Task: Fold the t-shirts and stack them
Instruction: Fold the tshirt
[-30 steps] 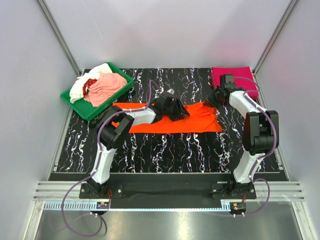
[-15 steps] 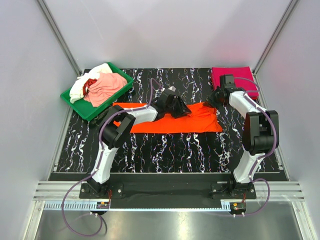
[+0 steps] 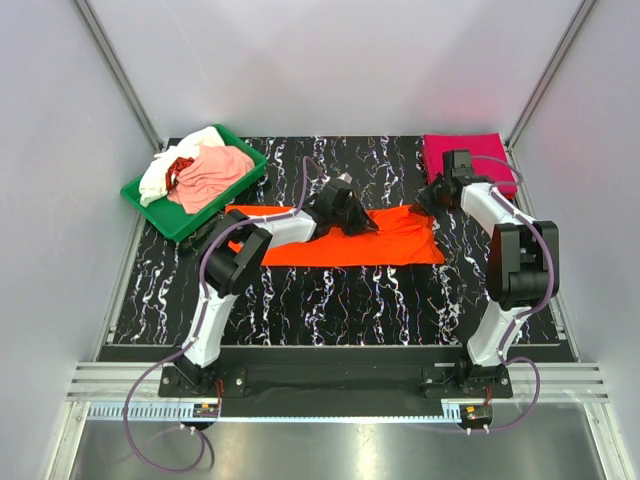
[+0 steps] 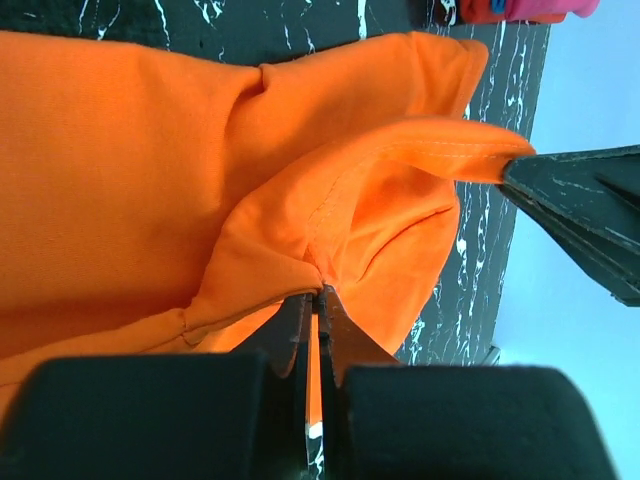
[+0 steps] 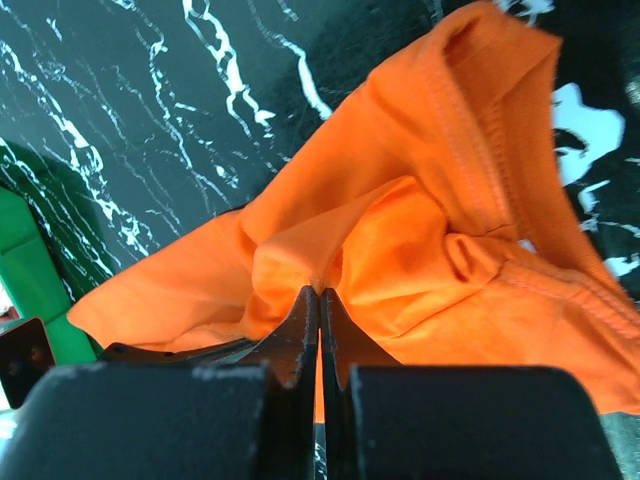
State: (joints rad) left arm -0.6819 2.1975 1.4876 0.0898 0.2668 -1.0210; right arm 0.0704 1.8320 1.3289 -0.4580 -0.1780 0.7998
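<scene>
**Inspector:** How are the arms posing?

**Recorder:** The left arm is reaching toward 2 o'clock, its forearm lying low over the orange t-shirt [image 3: 395, 243]. The left gripper [image 4: 318, 292] is pinching a raised fold of it, jaws pressed together on the cloth. The right arm is bending toward 11 o'clock. The right gripper [image 5: 318, 290] is clamping bunched cloth beside a stitched hem at the shirt's 2 o'clock corner, jaws likewise closed on fabric.

**Inspector:** And materials and shapes?

**Recorder:** The orange shirt is lying as a long, flat band across the middle of the black, white-veined table [image 3: 330, 300], soft and puckering at both grips. A folded magenta t-shirt [image 3: 480, 152] is sitting at 1 o'clock. Crumpled pale pink, white and red t-shirts [image 3: 205, 172] are filling the green plastic tray [image 3: 148, 207] at 10 o'clock.
</scene>
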